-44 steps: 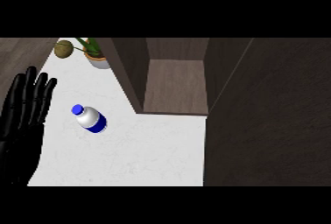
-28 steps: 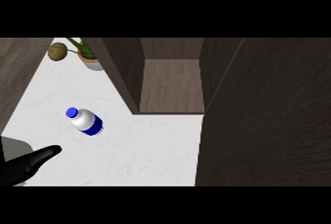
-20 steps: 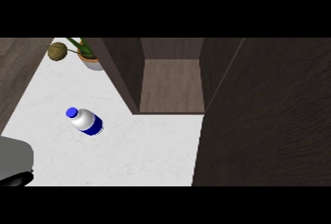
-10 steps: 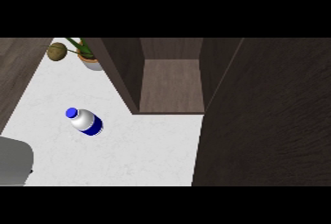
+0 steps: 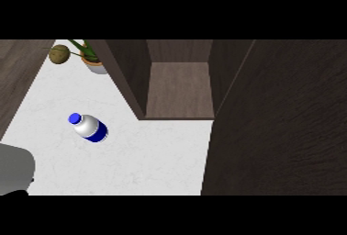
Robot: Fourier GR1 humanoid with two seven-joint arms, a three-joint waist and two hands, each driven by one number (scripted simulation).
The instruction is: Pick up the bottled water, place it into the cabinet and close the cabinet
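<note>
No fingers in view, only a sliver of the black hand by a grey object (image 5: 13, 167) at lower left; state impossible to tell. Bottled water (image 5: 89, 128) untouched on the bench (image 5: 142, 156), near the open cabinet (image 5: 180, 89). Everything left: grasping, placing, closing.

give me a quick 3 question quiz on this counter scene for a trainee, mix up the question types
1. True or false: the bottled water already stands inside the cabinet.
2. Multiple choice: what sits at the far left corner of the counter? A) a potted plant B) a kettle C) a stack of plates
3. Fill in: the cabinet's door is ____ (open/closed).

Key
1. False: it stands on the white counter, left of the cabinet, with nothing touching it.
2. A: the potted plant stands beside the cabinet's left wall.
3. Open: its bare inner shelf shows. Only a sliver of the black hand shows by a grey object at the lower left edge; no fingers are in view.
</note>
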